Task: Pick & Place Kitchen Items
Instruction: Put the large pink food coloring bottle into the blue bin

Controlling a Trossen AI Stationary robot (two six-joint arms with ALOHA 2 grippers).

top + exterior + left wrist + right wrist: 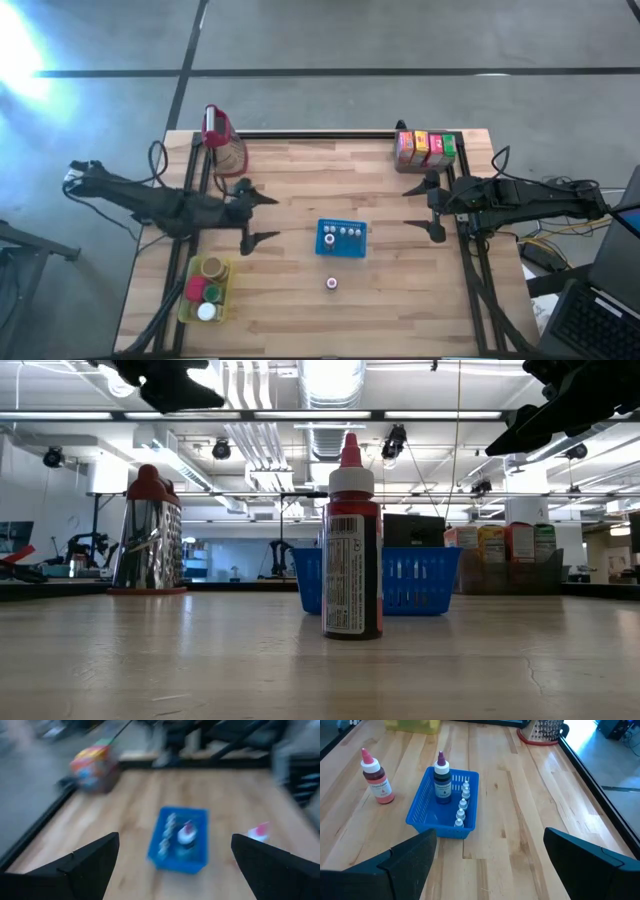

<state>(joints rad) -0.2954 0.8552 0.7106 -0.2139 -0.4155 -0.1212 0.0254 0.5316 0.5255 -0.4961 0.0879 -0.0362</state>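
Note:
A blue perforated tray [342,239] sits mid-table. Inside it stand one dark purple-capped bottle [441,780] and a row of several tiny white-capped bottles [461,805]. A red bottle with a white collar [376,777] stands upright on the wood near the tray, toward the near edge [331,284]. Coloured cartons [425,148] stand in a row at the far right. My left gripper [264,218] hangs open left of the tray, above the table. My right gripper [424,211] hangs open right of the tray. Neither has anything between its fingers.
A yellow tray [205,290] with round tins and lids lies at the near left. A tall perforated metal piece with a red top [222,140] stands at the far left. Bare wood, but for the red bottle, lies between the blue tray and the near edge, and along the far side.

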